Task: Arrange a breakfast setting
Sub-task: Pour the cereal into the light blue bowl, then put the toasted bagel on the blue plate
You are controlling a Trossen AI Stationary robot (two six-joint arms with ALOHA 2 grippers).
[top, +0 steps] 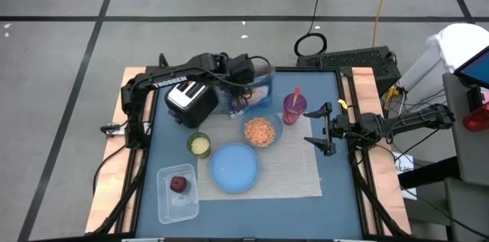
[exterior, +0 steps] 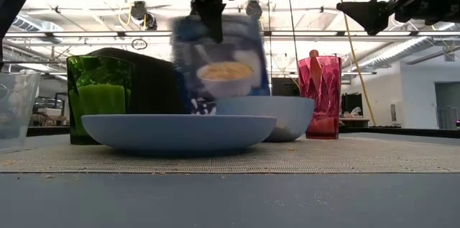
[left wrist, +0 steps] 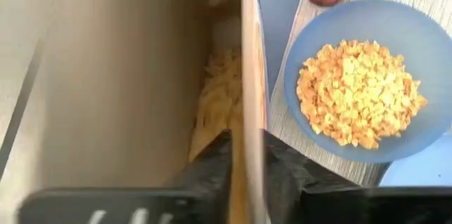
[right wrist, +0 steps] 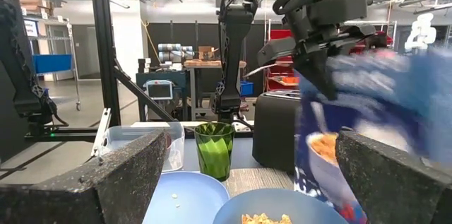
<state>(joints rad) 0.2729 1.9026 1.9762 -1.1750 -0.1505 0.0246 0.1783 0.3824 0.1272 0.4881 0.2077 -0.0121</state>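
We see a table from above, with a beige mat (top: 294,175) across the middle. On it sit a light-blue plate (top: 234,168) and, just behind it, a blue bowl (top: 262,131) full of golden cereal. A pink cup (top: 294,107) with a spoon (top: 297,94) in it stands beside the bowl.

The left gripper (top: 243,74) pinches the top edge of the open cereal box (top: 256,97), fingers (left wrist: 212,164) either side of the cardboard wall, holding it upright behind the bowl, next to a toaster (top: 189,101). The right gripper (top: 324,129) waits wide open and empty at the mat's right edge.

We judge the pouring done and the box due to be set down. To do that well, we would lower it straight, base flat on the table, clear of bowl and toaster, then let go only once it stands steady.

A red fruit (top: 178,184) lies in a clear tub (top: 170,202) at front left.
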